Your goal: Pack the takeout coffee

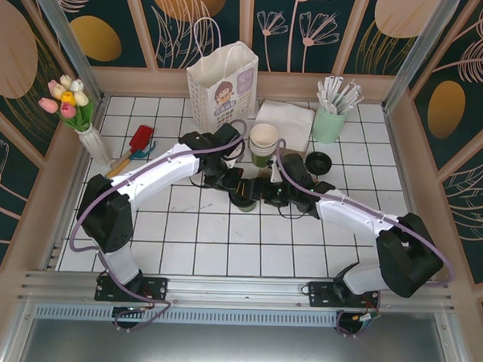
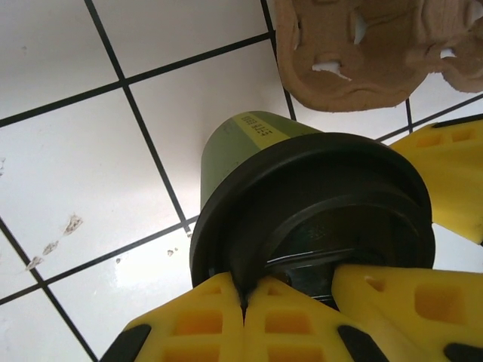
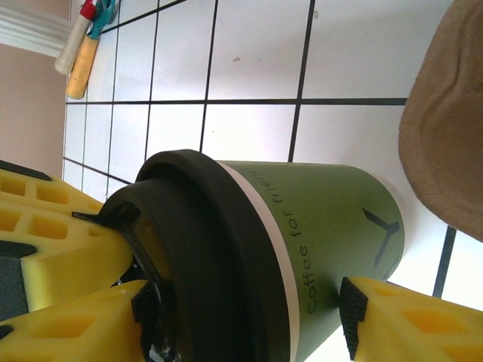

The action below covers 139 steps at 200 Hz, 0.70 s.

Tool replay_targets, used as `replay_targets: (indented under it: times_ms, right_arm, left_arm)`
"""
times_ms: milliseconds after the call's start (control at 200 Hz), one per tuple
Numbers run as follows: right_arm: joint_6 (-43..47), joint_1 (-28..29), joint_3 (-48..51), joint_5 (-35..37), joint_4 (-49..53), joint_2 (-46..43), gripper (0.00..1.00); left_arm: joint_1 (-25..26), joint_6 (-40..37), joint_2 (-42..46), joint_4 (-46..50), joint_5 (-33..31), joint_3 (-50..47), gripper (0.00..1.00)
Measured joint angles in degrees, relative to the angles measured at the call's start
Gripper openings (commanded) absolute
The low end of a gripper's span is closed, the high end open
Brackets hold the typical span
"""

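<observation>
**Takeout coffee at mid-bench, held between two hands.** The takeout coffee (image 1: 245, 199) is a small olive-green paper cup with a black plastic lid. A thin cream-white band of rim shows between the lid and the wall (image 3: 290, 249). It sits over the white tiled bench (image 1: 223, 244), in front of a stack of paper cups (image 1: 264, 142) and well short of the white paper bag (image 1: 222, 84).

*Lettering.* Black print runs up the cup wall and reads "Coffee for frie…", the rest hidden by the curve of the wall. Beside it is a three-armed line mark (image 3: 381, 230). A yellow-green sticker (image 2: 260, 128) near the cup's base carries print too small to read. The bag bears a lilac panel with a cartoon figure, and its writing is illegible.

*Hands.* The left hand (image 2: 243, 298) is pinched tight on the lid's rim, its yellow fingers meeting. The right hand (image 1: 266, 194) is partly open and straddles the cup. One yellow finger (image 3: 400, 317) lies against the green wall near the base, and whether it grips cannot be told.

*Surroundings.* A moulded brown cardboard cup carrier (image 2: 355, 53) lies just beside the cup.
</observation>
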State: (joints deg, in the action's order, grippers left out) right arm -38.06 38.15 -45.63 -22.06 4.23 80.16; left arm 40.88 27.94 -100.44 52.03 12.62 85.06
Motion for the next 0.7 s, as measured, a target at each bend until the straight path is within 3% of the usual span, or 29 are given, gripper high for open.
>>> replay_targets:
  times_ms: [170, 455, 696]
  right_arm:
    - [0.2, 0.3, -0.2, -1.2, -0.1, 1.3, 0.56]
    - [0.7, 0.4, -1.8, -1.9, 0.6, 3.0, 0.61]
    - [1.6, 0.2, -4.2, -1.9, 2.8, 4.8, 0.57]
  left_arm:
    - [0.0, 0.0, -0.2, 1.4, 0.1, 0.0, 0.09]
    - [-0.7, -0.7, -0.7, 1.4, 0.6, 0.1, 0.11]
    - [-0.9, -1.5, -1.7, 2.1, 0.6, 1.4, 0.16]
